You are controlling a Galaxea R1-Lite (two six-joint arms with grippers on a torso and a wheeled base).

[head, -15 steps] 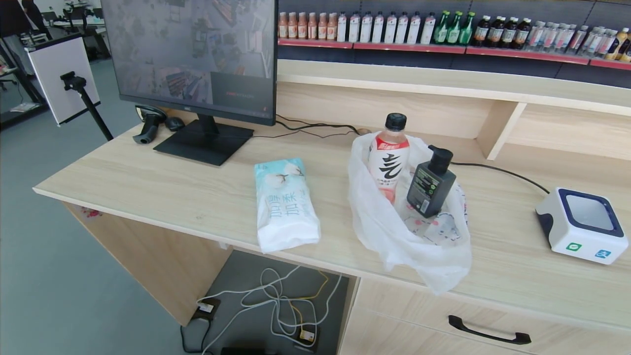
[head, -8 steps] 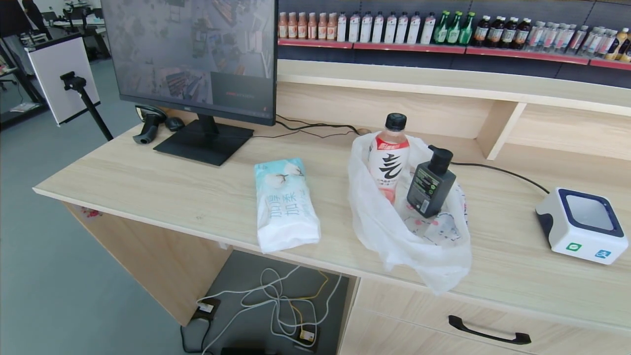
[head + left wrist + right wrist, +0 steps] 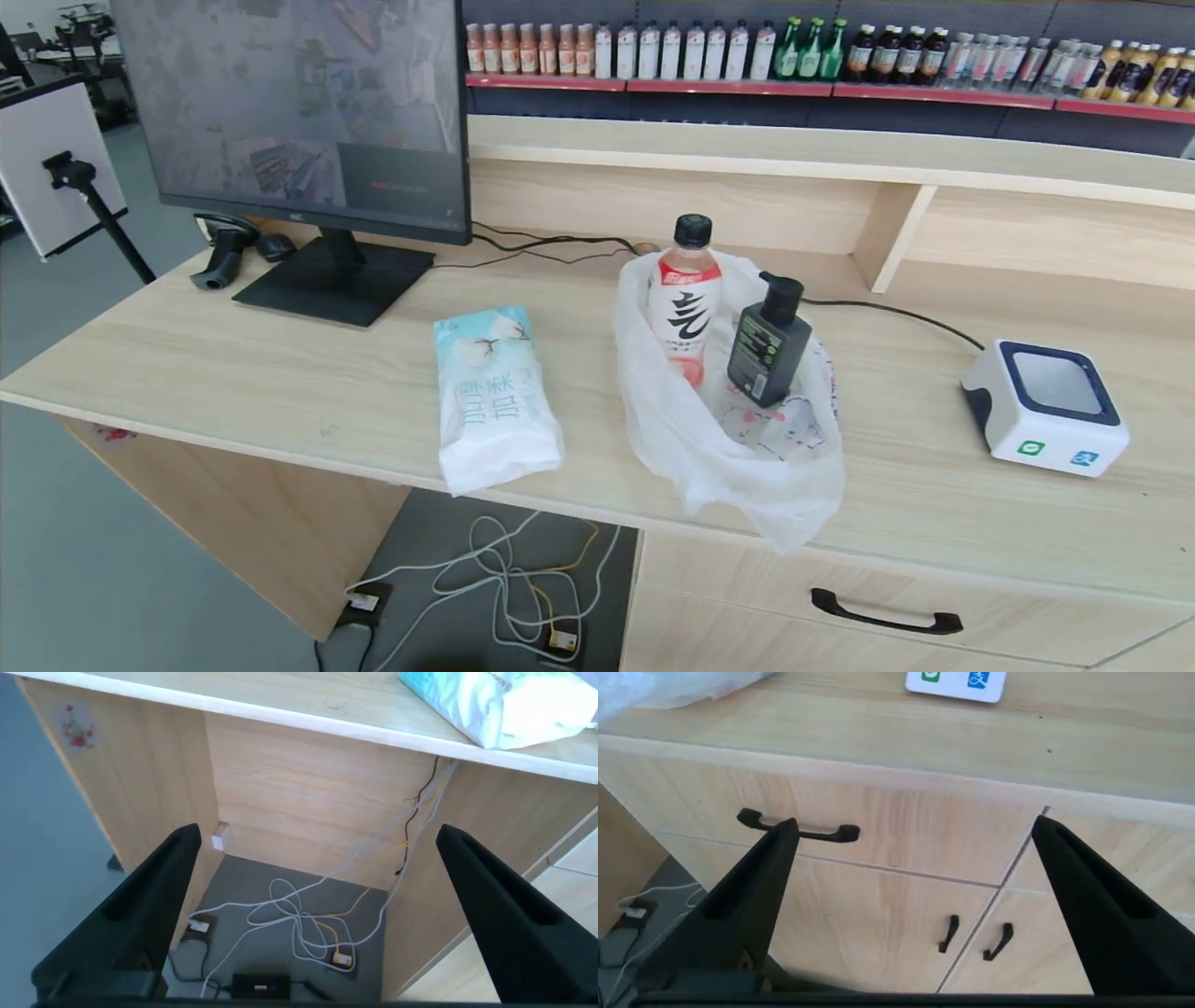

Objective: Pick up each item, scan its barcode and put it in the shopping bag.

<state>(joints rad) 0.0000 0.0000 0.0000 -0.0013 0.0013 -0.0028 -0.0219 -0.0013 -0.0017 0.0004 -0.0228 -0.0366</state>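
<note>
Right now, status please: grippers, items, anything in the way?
Left gripper, right gripper open, empty, low before counter. Tissue pack on counter, outside shopping bag; drink bottle, pump bottle inside. Bag sits between pack and scanner.

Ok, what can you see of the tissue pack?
The tissue pack is a soft, plastic-wrapped pack, white with a pale blue far end and a cotton-flower print. It lies flat and lengthwise on the counter, its near end at the front edge. It is to the left of the bag and apart from it. Only the counter touches it.
</note>
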